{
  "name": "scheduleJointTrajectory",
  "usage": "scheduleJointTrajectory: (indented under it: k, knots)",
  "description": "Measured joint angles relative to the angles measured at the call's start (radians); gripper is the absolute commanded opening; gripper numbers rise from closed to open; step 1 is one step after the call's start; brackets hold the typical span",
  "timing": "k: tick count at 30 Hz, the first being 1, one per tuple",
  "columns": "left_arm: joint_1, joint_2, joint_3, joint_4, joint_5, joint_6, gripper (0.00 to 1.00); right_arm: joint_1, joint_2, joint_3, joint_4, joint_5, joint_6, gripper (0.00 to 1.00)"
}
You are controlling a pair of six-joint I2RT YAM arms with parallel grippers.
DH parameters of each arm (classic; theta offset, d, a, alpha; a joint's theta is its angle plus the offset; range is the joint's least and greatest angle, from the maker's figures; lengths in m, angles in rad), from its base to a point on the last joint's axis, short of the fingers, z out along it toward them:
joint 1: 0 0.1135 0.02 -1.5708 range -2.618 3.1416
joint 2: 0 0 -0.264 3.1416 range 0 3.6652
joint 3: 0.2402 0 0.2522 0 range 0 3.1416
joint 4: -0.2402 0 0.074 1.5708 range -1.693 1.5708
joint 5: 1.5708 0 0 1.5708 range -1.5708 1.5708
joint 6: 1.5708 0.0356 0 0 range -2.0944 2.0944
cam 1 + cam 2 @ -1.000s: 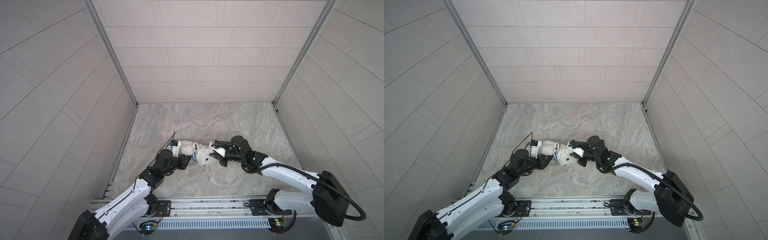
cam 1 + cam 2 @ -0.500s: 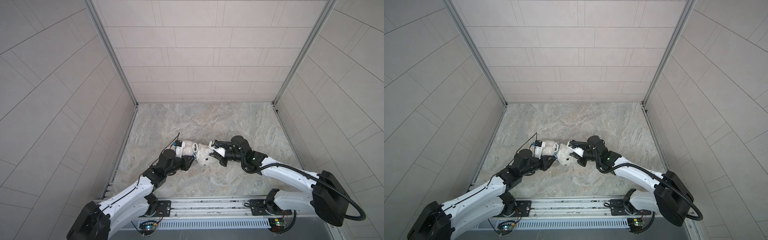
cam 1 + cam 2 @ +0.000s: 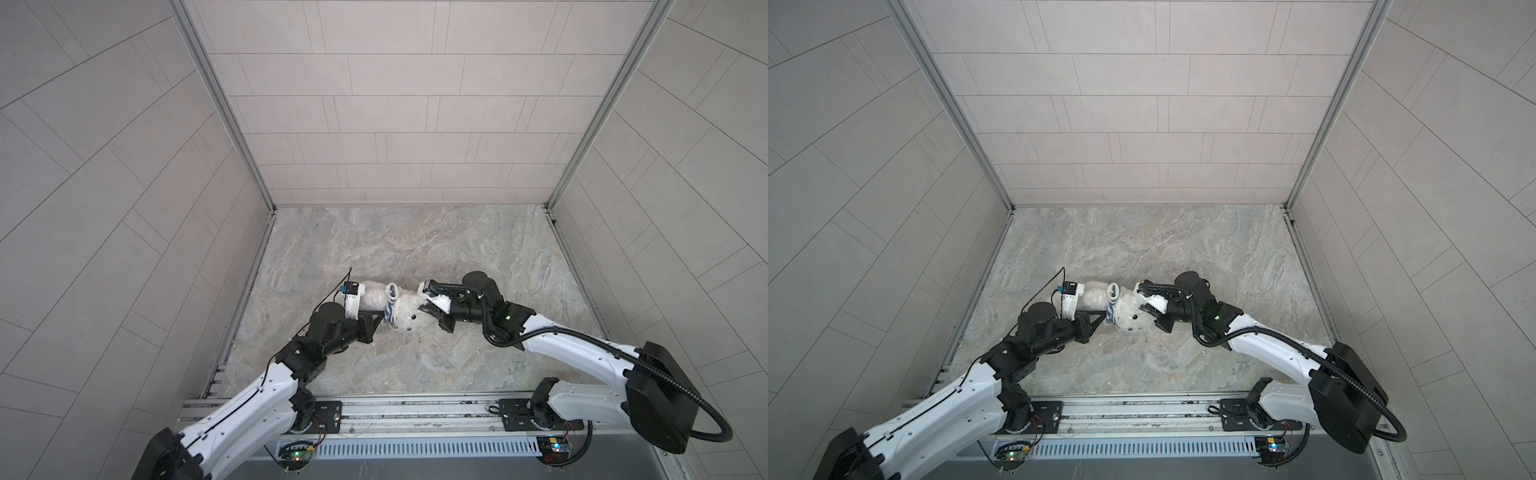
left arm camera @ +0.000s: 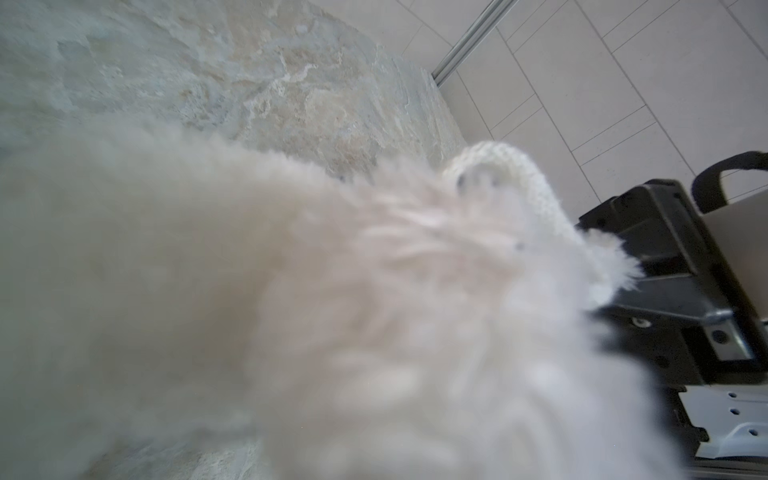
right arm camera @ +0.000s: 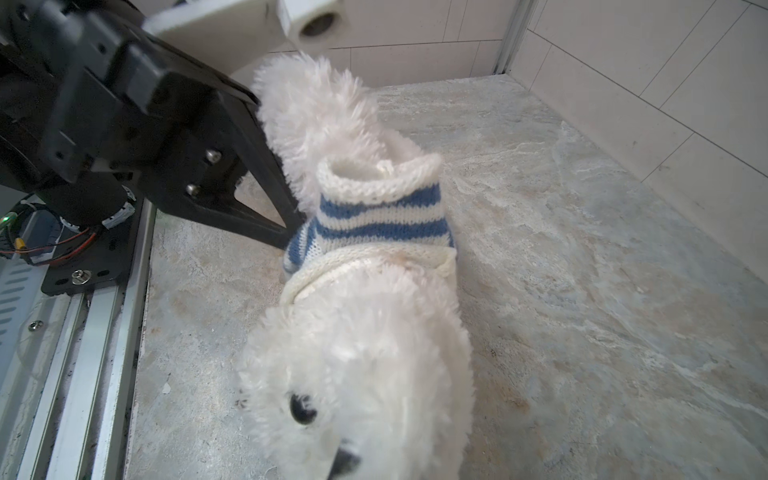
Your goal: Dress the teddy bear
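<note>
Left gripper (image 5: 291,232) is clamped on the shirt (image 5: 374,216) hem. The shirt is bunched at the neck of the bear (image 5: 357,353) and the torso is bare. The bear is laid mid-desk (image 3: 415,249), nearer the front edge, and its head is apparently clamped by the right gripper (image 3: 424,309). Dressing is judged roughly half done.

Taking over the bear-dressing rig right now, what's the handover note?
Left gripper: shut on the lower edge of the striped shirt.
Right gripper: shut, seemingly pinching the teddy bear at its head.
Bear lies on the table between the arms.
Done: shirt is over the head, bunched at the neck.
To do: pull it down the bare torso; one sleeve looks empty.
</note>
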State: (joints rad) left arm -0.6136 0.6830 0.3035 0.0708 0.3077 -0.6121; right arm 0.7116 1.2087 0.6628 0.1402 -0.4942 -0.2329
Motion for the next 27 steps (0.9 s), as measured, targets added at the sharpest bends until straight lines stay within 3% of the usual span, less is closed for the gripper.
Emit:
scheduleJointTrajectory:
  k: [8, 13, 20, 27]
  knots:
    - [0.001, -0.181, 0.013, -0.137, -0.083, -0.017, 0.00, 0.002, -0.067, 0.000, -0.105, 0.099, -0.102, 0.00]
    - [0.007, -0.171, 0.054, -0.142, -0.089, -0.024, 0.00, 0.033, -0.102, -0.008, -0.115, 0.153, -0.150, 0.00]
    - [-0.025, -0.040, 0.127, -0.051, 0.006, -0.021, 0.00, 0.090, -0.097, 0.015, -0.189, 0.224, -0.200, 0.00]
    - [-0.056, -0.019, 0.181, -0.024, 0.039, -0.018, 0.00, 0.133, -0.066, 0.050, -0.234, 0.287, -0.240, 0.00]
